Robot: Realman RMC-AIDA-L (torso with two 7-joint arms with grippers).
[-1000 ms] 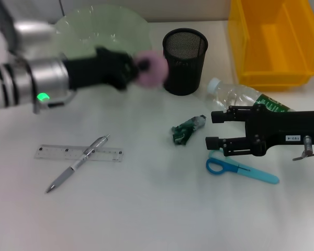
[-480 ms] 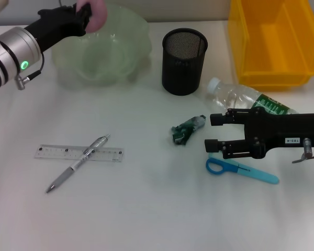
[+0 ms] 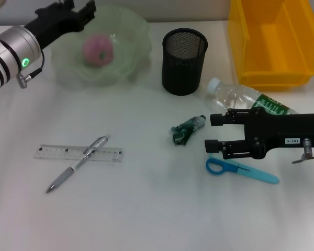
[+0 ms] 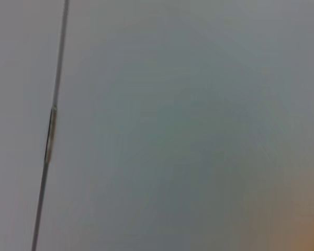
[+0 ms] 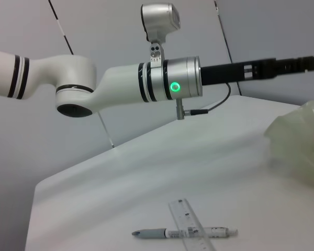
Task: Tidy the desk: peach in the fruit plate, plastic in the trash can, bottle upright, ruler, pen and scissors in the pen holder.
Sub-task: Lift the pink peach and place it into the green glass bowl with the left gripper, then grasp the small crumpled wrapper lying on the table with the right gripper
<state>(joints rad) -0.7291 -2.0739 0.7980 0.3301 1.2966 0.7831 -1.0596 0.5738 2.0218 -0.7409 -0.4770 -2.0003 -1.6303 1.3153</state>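
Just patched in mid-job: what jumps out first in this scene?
The pink peach sitting in the pale green plate at the far left, with the left tool open just above its rim. Then the yellow bin at the far right, and the right tool open, low over the table between the lying bottle and the blue scissors.

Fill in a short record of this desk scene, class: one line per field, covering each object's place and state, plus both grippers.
pink peach: lying in the pale green glass fruit plate
left gripper: open, above the plate's far left rim
right gripper: open, above the blue-handled scissors
clear plastic bottle: lying on its side
crumpled green plastic: on the desk
silver pen: lying across the clear ruler
black mesh pen holder: upright
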